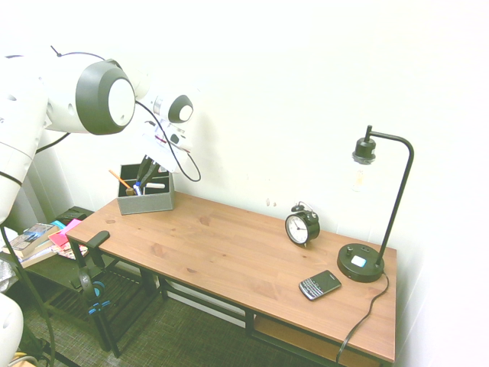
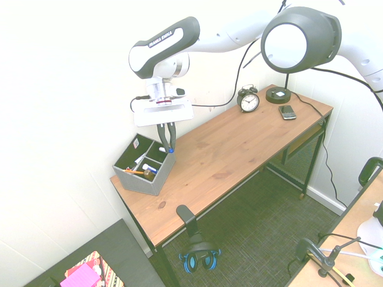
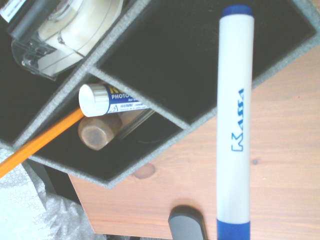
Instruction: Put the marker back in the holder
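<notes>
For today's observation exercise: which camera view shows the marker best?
The wrist view: the marker fills the frame, white barrel and blue print sharp. Both exterior views show only a small blue tip below the end effector, above the holder.

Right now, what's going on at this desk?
The white arm's gripper is shut on the marker, holding it over the grey holder at the end of the wooden desk. The marker's tip hangs above the holder's edge, not yet inside. An orange pencil and other supplies already sit in its compartments.
</notes>
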Robot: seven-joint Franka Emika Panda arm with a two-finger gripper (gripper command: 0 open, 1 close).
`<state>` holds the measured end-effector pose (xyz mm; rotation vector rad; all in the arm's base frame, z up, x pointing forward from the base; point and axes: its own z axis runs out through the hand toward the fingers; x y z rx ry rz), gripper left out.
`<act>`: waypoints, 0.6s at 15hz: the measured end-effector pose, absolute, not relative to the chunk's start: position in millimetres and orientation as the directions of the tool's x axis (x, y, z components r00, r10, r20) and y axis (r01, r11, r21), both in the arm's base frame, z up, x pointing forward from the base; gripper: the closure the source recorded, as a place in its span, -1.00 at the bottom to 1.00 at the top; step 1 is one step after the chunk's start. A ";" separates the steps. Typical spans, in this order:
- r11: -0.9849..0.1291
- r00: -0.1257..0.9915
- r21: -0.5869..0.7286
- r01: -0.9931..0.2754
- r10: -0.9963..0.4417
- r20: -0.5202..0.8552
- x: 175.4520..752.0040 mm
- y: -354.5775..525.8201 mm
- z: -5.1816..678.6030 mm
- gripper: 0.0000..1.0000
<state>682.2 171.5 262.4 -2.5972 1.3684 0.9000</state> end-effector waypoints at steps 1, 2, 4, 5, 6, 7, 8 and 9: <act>-0.606 0.437 0.199 -0.770 -0.729 -0.527 682.3 171.2 261.4 -1.00; -0.610 0.442 0.197 -0.768 -0.726 -0.527 682.3 171.1 261.2 -1.00; -0.615 0.448 0.193 -0.765 -0.722 -0.527 682.7 171.5 262.0 -1.00; -0.616 0.450 0.190 -0.764 -0.721 -0.527 682.9 172.3 262.8 -1.00; -0.618 0.454 0.187 -0.764 -0.719 -0.526 683.4 173.2 264.1 -1.00; -0.620 0.458 0.182 -0.763 -0.718 -0.525 684.4 173.9 266.2 -1.00; -0.622 0.462 0.177 -0.763 -0.716 -0.524 685.3 174.7 268.3 -1.00; -0.624 0.466 0.173 -0.762 -0.714 -0.523 685.8 175.3 269.7 -1.00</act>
